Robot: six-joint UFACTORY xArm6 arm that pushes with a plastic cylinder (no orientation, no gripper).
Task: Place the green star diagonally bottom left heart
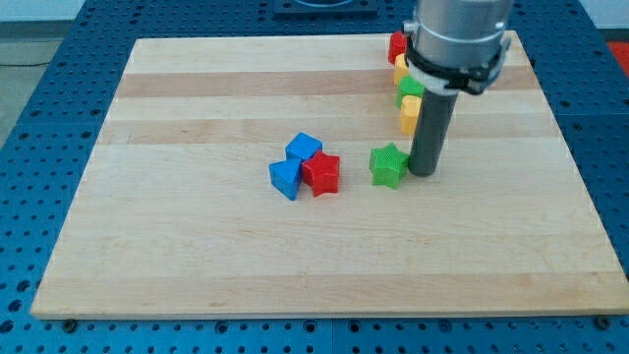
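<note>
My tip [424, 173] is sitting on the table [197, 256] just to the view's right of the green star [389, 165], so close that I cannot tell whether the two are touching or a sliver apart. There is no hand here to be apart or together, only the dark rod hanging down from the grey arm housing [459, 39] near the table's top right corner. The green star is lying a little right of the table's centre, closer to the right edge than the left. Toward the view's left of it, a red block [321, 173] is pressing against two blue blocks [304, 148] [285, 178], the three bunching together near the middle of the table. Up by the top edge, partly hidden behind the arm, a column of blocks is showing: a red one [397, 46], a yellow one [400, 71], a green one [411, 88] and another yellow one [409, 114]; their shapes are too hidden to make out.
</note>
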